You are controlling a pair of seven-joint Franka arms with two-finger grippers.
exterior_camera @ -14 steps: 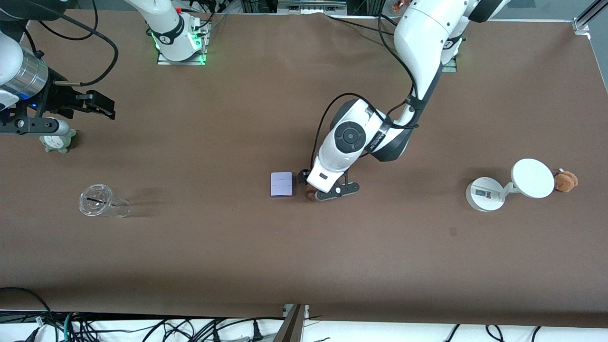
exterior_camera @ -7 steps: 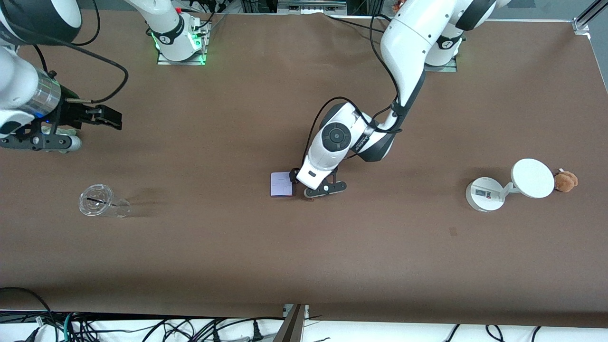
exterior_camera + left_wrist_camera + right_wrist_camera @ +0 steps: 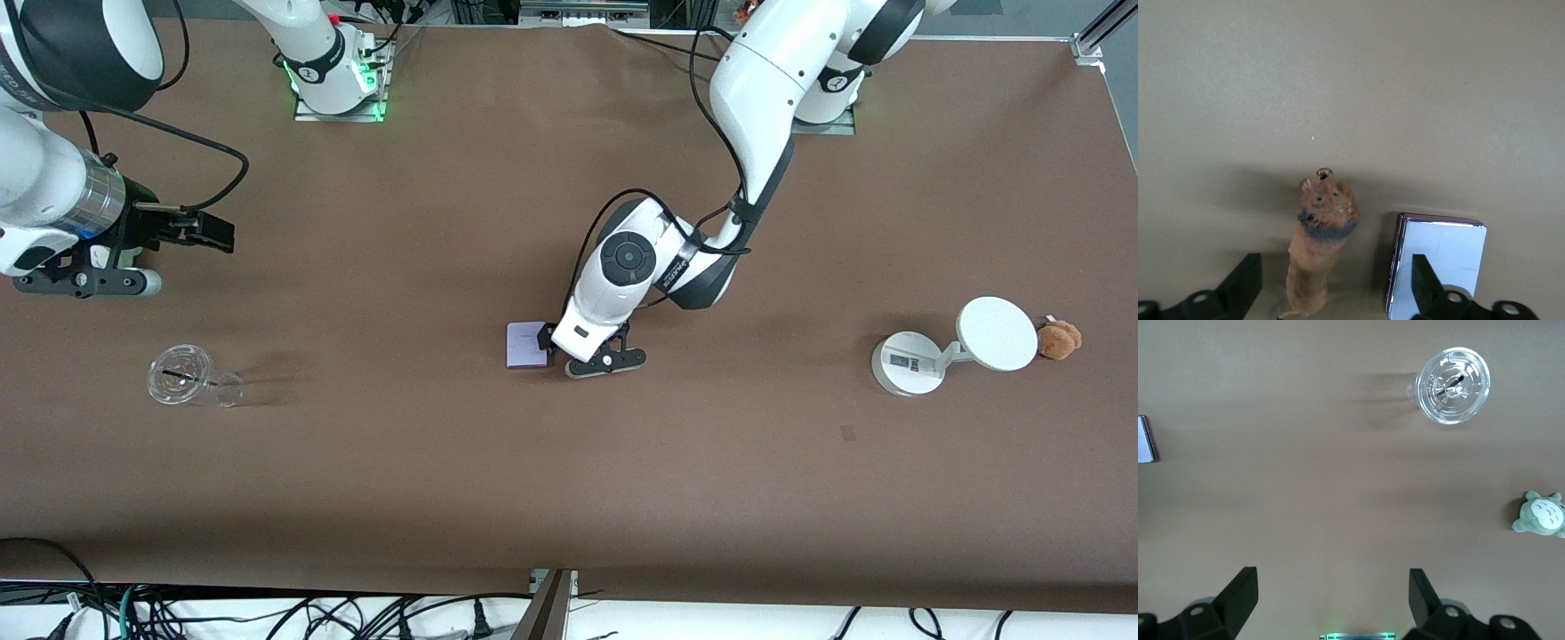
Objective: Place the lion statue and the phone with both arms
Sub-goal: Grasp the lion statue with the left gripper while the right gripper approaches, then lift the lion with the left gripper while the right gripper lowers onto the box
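The worktop (image 3: 569,462) carries the phone (image 3: 526,344) mid-table, the lion (image 3: 1319,248) just beside it toward the left arm's end. The left pincer (image 3: 1335,293) is low over the lion, jaws wide, one each side, gripping nothing. The right pincer (image 3: 1331,600) waits, gaping and empty, above the worktop's right-arm end. The lion looks light, rigid, narrow: pinch its mid-body. The phone is flat and slick: take its edges.

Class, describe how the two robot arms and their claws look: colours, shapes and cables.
Both arms are glossy white with dark grey joints and looping black cables. The left claw and right claw have black fingers. The right arm has a silver wrist ring.
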